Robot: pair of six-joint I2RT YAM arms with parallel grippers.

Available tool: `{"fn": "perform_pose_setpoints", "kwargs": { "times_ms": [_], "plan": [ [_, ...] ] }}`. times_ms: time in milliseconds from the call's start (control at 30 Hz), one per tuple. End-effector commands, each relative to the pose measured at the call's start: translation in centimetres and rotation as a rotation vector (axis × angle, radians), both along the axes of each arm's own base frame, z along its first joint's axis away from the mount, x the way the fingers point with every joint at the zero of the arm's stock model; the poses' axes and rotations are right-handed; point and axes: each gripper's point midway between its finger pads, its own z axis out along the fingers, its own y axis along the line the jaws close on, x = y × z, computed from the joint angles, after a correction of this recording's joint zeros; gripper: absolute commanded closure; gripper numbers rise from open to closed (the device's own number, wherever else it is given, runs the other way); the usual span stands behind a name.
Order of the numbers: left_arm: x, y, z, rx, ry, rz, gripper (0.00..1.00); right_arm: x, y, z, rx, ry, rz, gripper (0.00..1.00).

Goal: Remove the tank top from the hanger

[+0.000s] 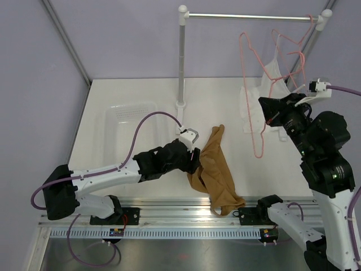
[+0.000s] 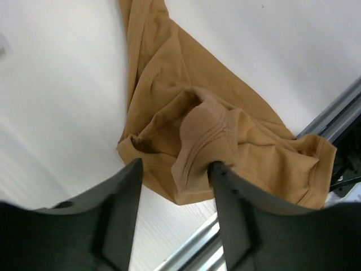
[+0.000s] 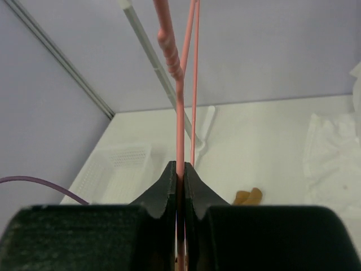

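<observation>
Tank top (image 1: 217, 175) is seen off the hanger (image 3: 179, 118), crumpled on the table (image 1: 113, 96) near the front edge. Left tool (image 2: 176, 165) is spread wide around a fabric fold. Right tool (image 3: 179, 166) is clamped on the bare hanger wire, which is held aloft.

Tank top (image 1: 217, 175): tan, crumpled on the table (image 1: 141, 90), off any hanger; left gripper (image 1: 196, 160) at its left edge; hanger (image 1: 259, 153): pink wire, bare, tilted, beside the right gripper (image 1: 269, 117); second pink hanger (image 1: 289, 40) with white garment (image 1: 274, 70) on the rack rail (image 1: 248, 17); clear basket (image 1: 131, 116), back left.
</observation>
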Motion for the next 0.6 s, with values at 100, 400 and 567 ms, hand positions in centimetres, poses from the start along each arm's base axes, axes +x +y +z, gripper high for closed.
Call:
{"fn": "perform_pose_setpoints", "kwargs": {
  "times_ms": [100,400,567],
  "plan": [
    [0.5,1.8,6.0,-0.047,-0.079,0.083,0.14,3.2,-0.8,-4.4,-0.154,0.229,-0.083,1.0],
    [-0.8,10.6,11.6,0.067,-0.114,0.234,0.01,13.7,-1.0,-3.3,-0.302,0.3,-0.222,1.0],
    [-2.0,15.6,11.9,0.105,-0.144,0.285,0.01,19.5,-1.4,-2.4,-0.342,0.305,-0.269,1.0]
  ]
}}
